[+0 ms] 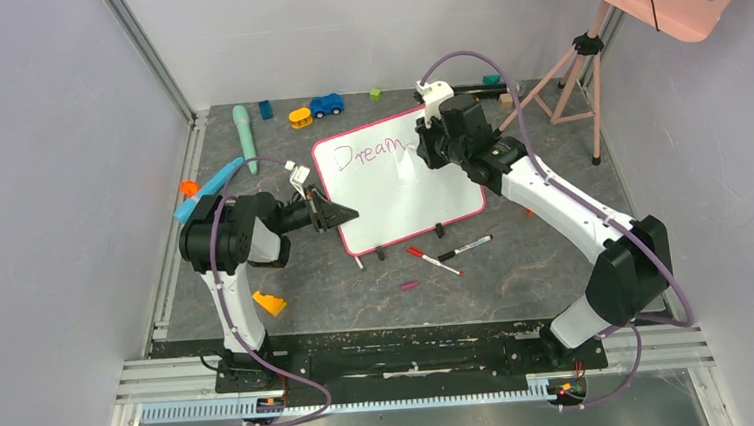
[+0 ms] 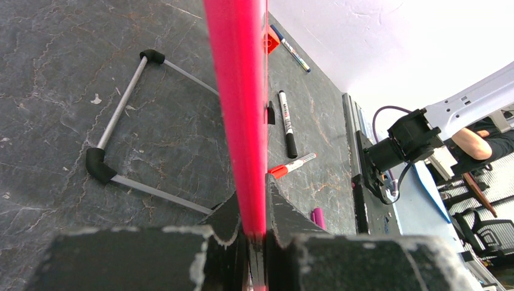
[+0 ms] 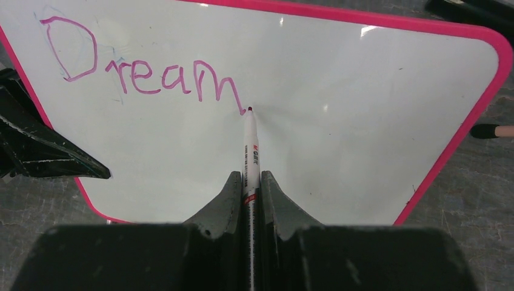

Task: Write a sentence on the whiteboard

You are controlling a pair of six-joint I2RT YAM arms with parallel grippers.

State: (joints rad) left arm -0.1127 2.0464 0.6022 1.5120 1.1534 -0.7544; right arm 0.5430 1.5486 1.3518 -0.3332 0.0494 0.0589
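The whiteboard (image 1: 421,185), white with a pink-red frame, stands tilted on the dark mat. My left gripper (image 1: 345,215) is shut on its left frame edge (image 2: 239,115). My right gripper (image 1: 419,152) is shut on a white marker (image 3: 250,154) whose purple tip touches the board (image 3: 339,109) just after the last letter. The sentence (image 3: 145,66) reads "Dream" in purple on the top line; it also shows in the top view (image 1: 367,154).
Loose markers (image 1: 434,260) and a purple cap (image 1: 410,285) lie in front of the board. An orange block (image 1: 270,303) sits near the left arm. Toys (image 1: 325,104) and a teal tool (image 1: 244,132) lie at the back. A tripod (image 1: 574,74) stands back right.
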